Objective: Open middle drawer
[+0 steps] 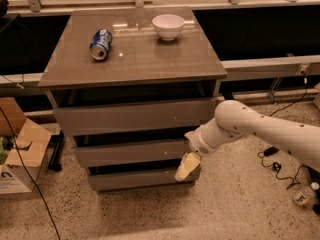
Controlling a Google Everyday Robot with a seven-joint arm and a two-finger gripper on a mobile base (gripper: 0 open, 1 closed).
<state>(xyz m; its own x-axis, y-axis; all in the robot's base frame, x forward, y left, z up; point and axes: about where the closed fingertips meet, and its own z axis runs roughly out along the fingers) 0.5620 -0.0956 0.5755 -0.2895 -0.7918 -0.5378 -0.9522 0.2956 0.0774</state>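
Observation:
The taupe-grey cabinet (132, 66) has three handleless drawers. The middle drawer (130, 152) is the wide, low, flat grey front second from the top, with a dark gap above it. My white arm reaches in from the right. My gripper (186, 167) hangs at the cabinet's front right, its cream fingers (189, 163) pointing down and left. They lie over the right end of the gap below the middle drawer, above the lowest drawer front (140, 179). Whether they touch a drawer cannot be told.
A blue can (101, 44) lies on its side and a white bowl (168, 26) stands on the cabinet top. A cardboard box (17, 144) sits on the floor at left. Cables (272, 164) and a small bottle (303, 195) lie at right.

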